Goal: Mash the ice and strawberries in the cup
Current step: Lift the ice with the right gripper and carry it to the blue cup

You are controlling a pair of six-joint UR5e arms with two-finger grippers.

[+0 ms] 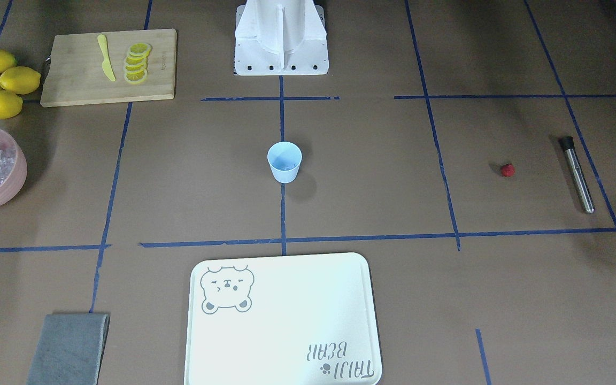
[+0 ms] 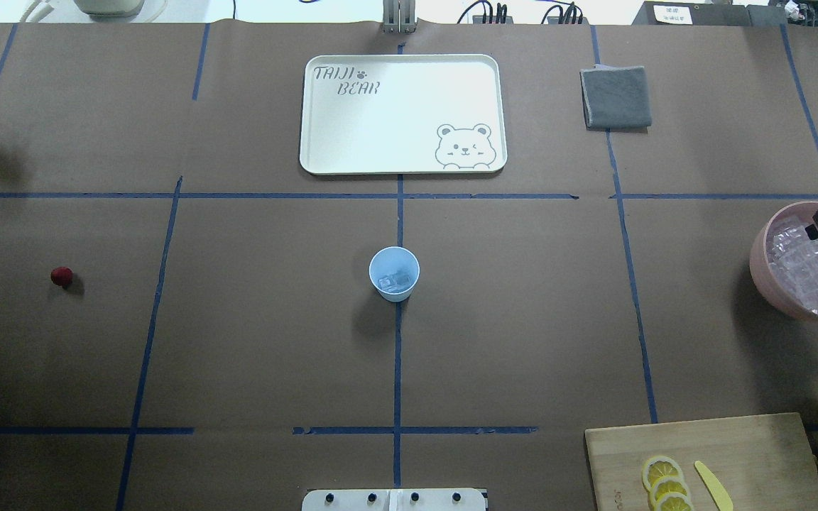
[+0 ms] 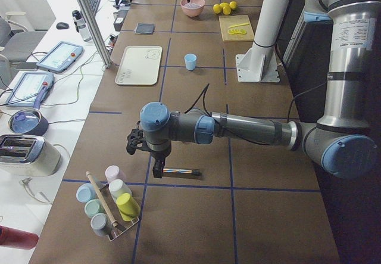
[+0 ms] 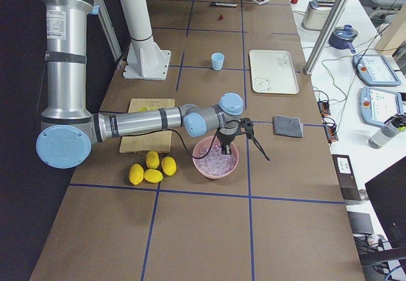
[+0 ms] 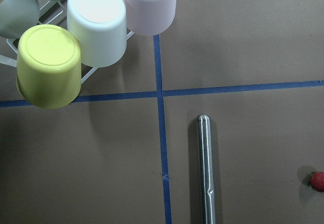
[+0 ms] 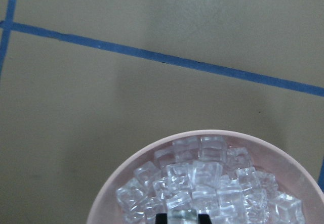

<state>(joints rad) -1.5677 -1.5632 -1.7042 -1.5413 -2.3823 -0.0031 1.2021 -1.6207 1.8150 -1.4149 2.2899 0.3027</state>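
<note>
The light-blue cup [image 2: 394, 273] stands upright at the table's centre with a few ice cubes [image 2: 394, 282] in it. The red strawberry [image 2: 62, 277] lies on the table far to the left, beside a steel rod [image 5: 206, 168]. My right gripper [image 6: 182, 218] is down in the pink bowl [image 2: 760, 262] of ice, its fingertips closed on either side of one cube [image 6: 182, 214]. My left gripper [image 3: 157, 170] hangs over the steel rod's end. It shows only in the exterior left view, so I cannot tell if it is open or shut.
A white bear tray [image 2: 402, 113] lies beyond the cup and a grey cloth [image 2: 616, 97] to its right. A wooden board [image 1: 107, 67] holds lemon slices and a yellow knife, with whole lemons [image 1: 0, 83] beside it. A rack of cups [image 5: 96, 24] stands near the left gripper.
</note>
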